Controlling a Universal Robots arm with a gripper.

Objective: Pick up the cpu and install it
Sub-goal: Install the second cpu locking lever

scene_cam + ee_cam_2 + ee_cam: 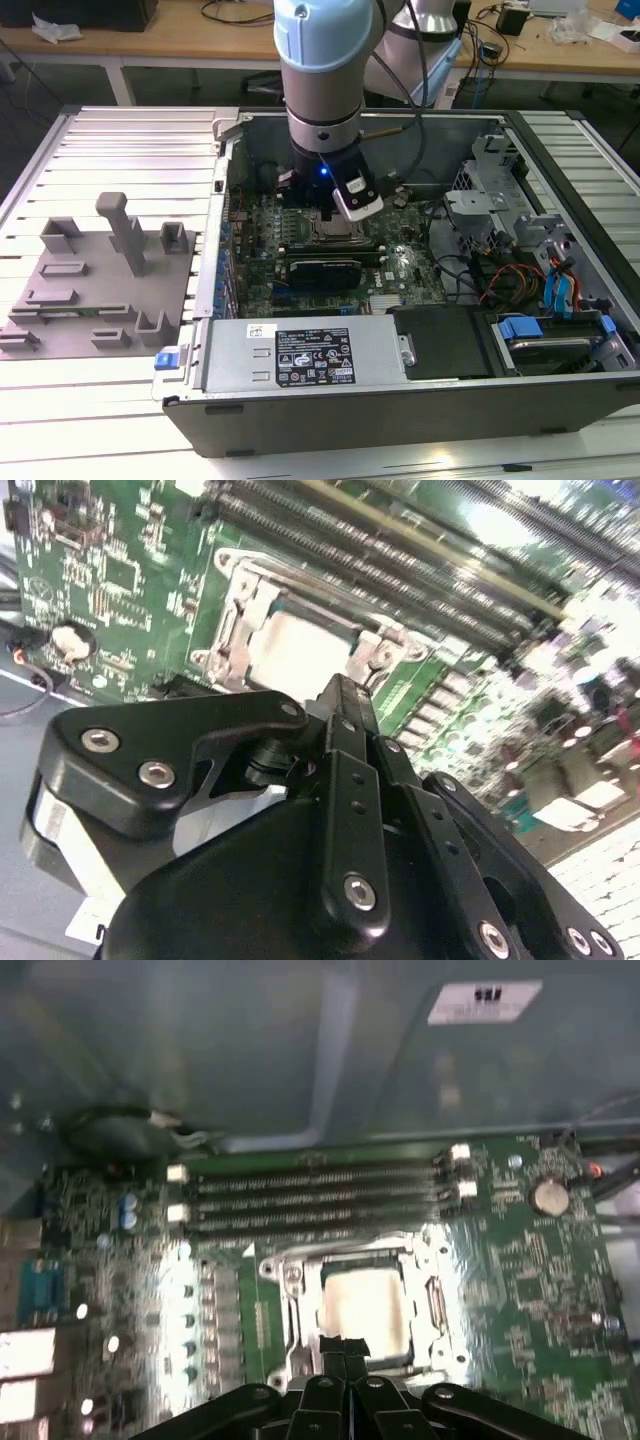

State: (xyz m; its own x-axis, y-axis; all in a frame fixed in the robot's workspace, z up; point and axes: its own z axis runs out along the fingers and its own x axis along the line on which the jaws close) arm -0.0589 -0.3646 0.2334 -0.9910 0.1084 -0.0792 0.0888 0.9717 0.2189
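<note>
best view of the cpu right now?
First wrist view: the cpu faces the camera, seated in the socket. The second wrist view shows it tilted, partly behind the gripper. The exterior view shows it under the arm.

My arm [322,70]: one grey-and-blue column, entering the exterior view at twelve o'clock and standing near vertical, wrist pointed straight down. A small blue light glows on the black wrist collar [325,165], at its six o'clock face. A white-and-black camera block [357,197] rides on the wrist at about four o'clock from that light.

My gripper [344,1346]: black linkage body with bolted pivot arms, hanging tips-down below the wrist. In both wrist views the two fingers [345,695] meet tip against tip, drawn together with no gap showing between them and nothing held there.
</note>
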